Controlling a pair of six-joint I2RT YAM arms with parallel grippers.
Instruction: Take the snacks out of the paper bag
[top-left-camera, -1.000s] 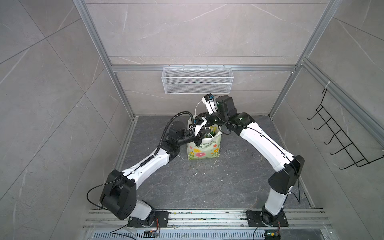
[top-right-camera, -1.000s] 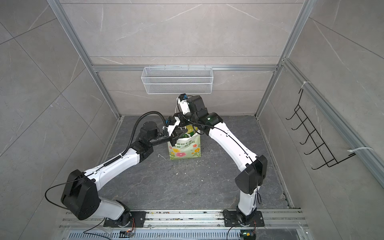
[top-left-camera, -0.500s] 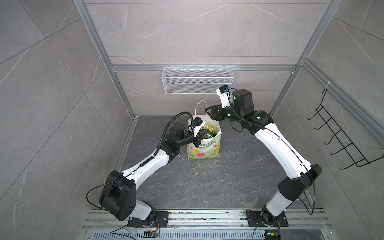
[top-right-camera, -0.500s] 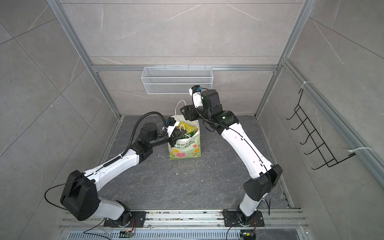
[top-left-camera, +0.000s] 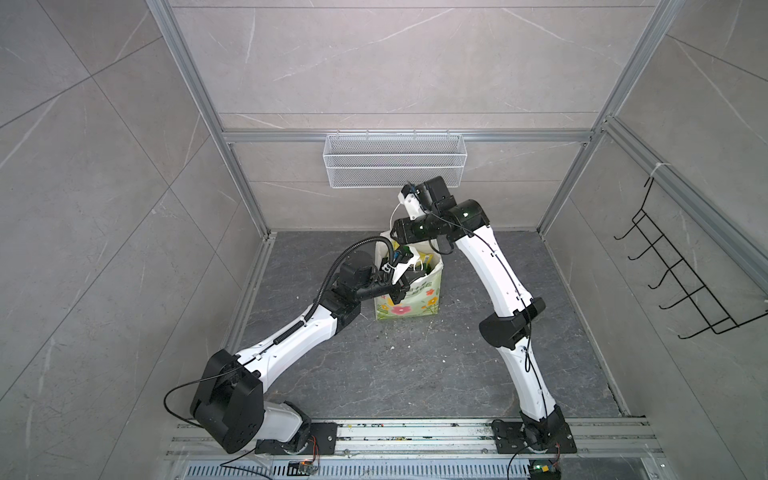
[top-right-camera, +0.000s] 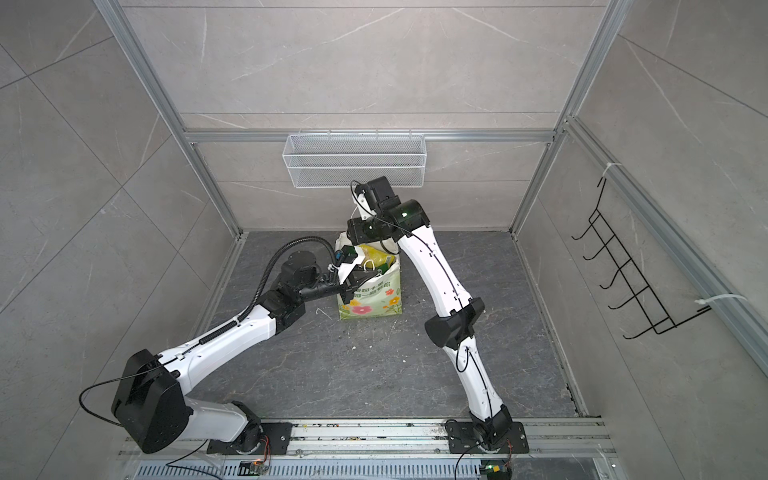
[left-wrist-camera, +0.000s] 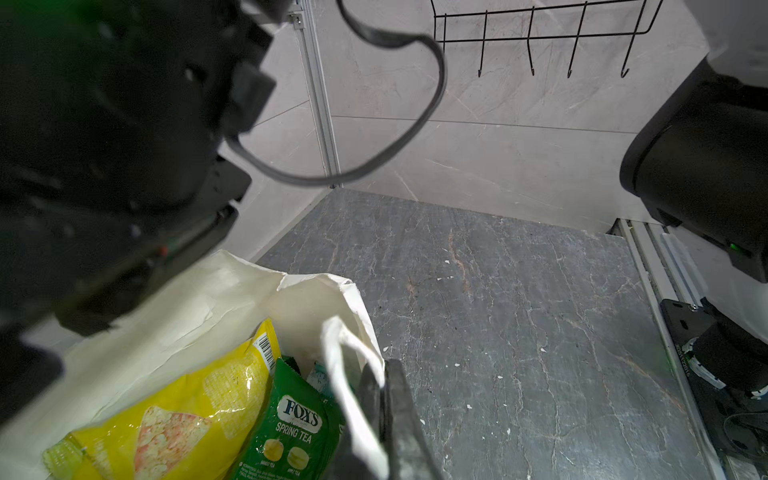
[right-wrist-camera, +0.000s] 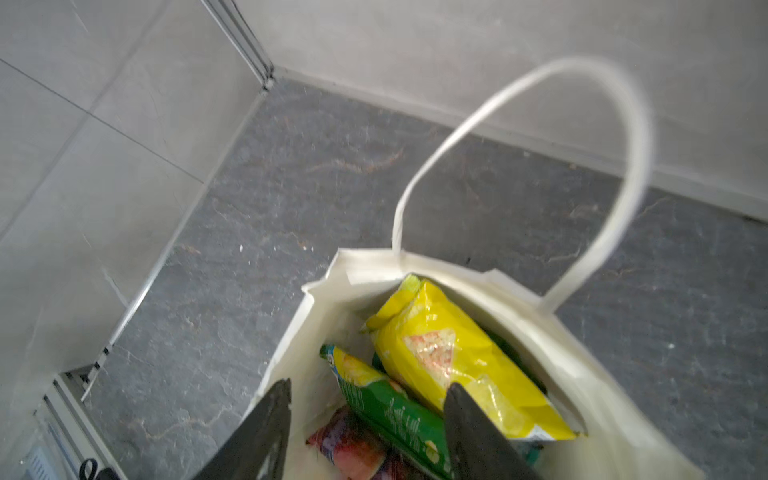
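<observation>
The left gripper (left-wrist-camera: 381, 399) is clamping the near rim of the paper bag (top-left-camera: 409, 297), its jaws pressed tight on the white paper. I judge that it is pinning the light bag upright and holding its mouth open so the other arm can reach in. The bag is standing on the grey floor (top-left-camera: 415, 374) toward the back of the cell, and every snack that shows is lying inside it. A yellow chip bag (right-wrist-camera: 457, 365) is resting on top, a green "FOX'S" Spring Tea packet (left-wrist-camera: 295, 424) is leaning against it, and a purple-red packet (right-wrist-camera: 353, 449) is showing lower down. The right gripper (right-wrist-camera: 370, 390) is hovering over the bag's mouth with its jaws spread and nothing between them, seemingly lining up on the top packets.

Around the bag, the floor in front and to the right is lying bare apart from small crumbs, giving plenty of room to set packets down. The far cord handle (right-wrist-camera: 623, 166) is arching up above the rim, where it could snag a finger. The back wall is standing close behind the bag. The wire mesh basket (top-left-camera: 395, 166) is hanging on that wall, just above the right wrist, so I judge headroom is tightest there.
</observation>
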